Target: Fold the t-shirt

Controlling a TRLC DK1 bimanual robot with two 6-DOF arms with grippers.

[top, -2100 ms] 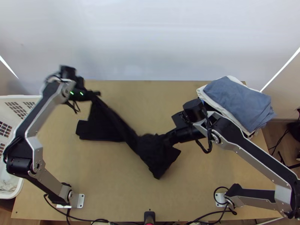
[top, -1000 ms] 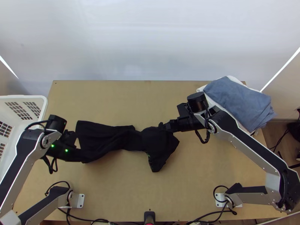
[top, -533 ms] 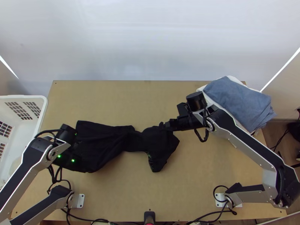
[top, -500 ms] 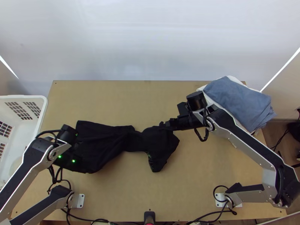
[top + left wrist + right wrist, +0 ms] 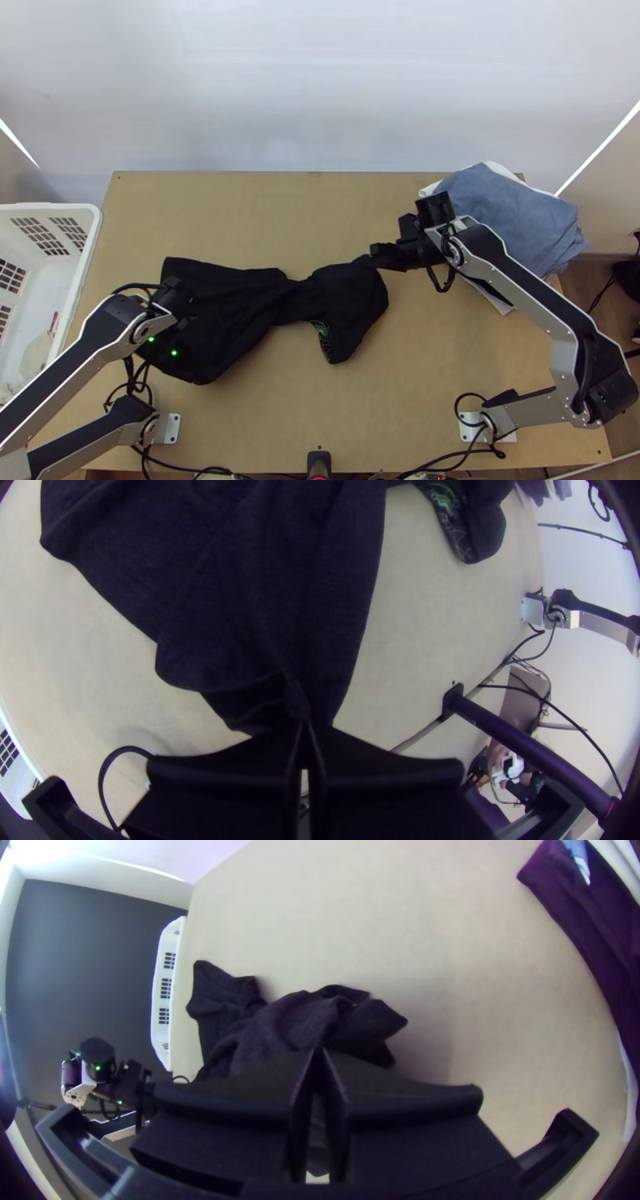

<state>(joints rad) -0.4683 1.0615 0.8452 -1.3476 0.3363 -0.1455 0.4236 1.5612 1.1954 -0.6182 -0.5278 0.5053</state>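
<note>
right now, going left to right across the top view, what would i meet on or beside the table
White basket → black t-shirt, gathered narrow in its middle → blue cloth lying on top of the stack.

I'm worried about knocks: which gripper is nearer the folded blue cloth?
Right. The right gripper is a little left of the cloth; the left gripper is across the light wooden table.
</note>
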